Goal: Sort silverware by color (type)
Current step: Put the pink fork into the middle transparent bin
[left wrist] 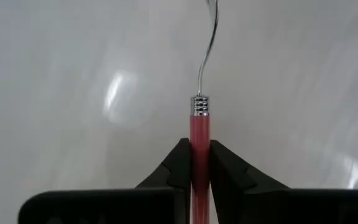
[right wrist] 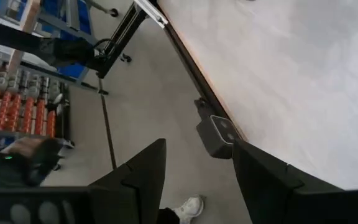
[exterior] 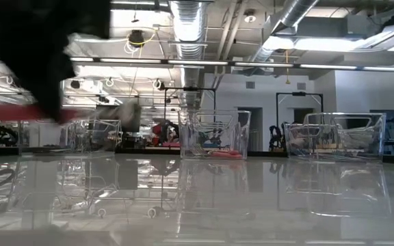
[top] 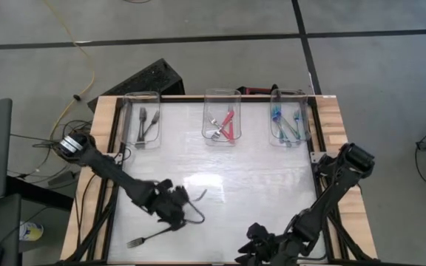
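one pink-handled fork point(left wrist: 200, 149) sits clamped in left pincer point(left wrist: 199, 163) over open tabletop point(top: 272, 185); right pincer point(right wrist: 197, 171) gapes past edge.

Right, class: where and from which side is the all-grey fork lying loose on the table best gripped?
Grip the grey fork mid-handle, from straight above, fingers across its thin shaft: it lies flat, slanted, tines toward the front left. The left end effector is shut on a pink-handled fork; the right end effector waits open at the front edge.

open tabletop point(top: 257, 185) mid-table — three bins point(top: 222, 126) along the far edge
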Controlling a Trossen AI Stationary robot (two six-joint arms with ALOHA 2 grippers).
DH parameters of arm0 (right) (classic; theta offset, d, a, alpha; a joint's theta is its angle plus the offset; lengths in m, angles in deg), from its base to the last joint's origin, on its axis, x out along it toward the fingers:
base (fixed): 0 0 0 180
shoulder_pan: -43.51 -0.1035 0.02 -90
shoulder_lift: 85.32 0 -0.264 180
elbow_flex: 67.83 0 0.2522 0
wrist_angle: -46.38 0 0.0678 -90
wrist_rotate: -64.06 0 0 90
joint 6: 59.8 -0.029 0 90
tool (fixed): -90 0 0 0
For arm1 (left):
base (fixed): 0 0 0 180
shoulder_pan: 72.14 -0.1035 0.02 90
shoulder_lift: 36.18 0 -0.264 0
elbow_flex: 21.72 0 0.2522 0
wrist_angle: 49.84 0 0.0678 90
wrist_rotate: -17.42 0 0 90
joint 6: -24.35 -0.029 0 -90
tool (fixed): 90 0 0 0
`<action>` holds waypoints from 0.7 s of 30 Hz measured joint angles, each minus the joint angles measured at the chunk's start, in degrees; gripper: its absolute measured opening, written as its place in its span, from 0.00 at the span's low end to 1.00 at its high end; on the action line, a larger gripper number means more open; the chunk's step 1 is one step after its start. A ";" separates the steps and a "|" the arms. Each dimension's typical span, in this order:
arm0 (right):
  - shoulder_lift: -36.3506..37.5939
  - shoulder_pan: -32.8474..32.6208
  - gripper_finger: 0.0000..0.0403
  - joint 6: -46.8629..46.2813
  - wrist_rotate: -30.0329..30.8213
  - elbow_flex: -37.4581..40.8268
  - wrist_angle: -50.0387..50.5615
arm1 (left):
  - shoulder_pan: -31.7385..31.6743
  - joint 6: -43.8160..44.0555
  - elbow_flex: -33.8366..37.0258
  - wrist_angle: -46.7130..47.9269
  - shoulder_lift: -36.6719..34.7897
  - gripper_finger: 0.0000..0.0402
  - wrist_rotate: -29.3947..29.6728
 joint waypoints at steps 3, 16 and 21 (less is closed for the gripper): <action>-0.85 0.21 0.52 1.45 0.05 0.00 -0.18 | -0.69 -0.72 -0.34 -3.12 -3.62 0.05 5.46; 12.95 8.09 0.52 27.70 -1.30 -0.02 28.42 | -27.00 -3.38 -1.67 -28.29 -8.21 0.04 6.95; 24.14 14.11 0.52 36.41 -3.06 -0.04 43.00 | -42.55 -6.47 -5.86 -28.69 -6.13 0.04 1.56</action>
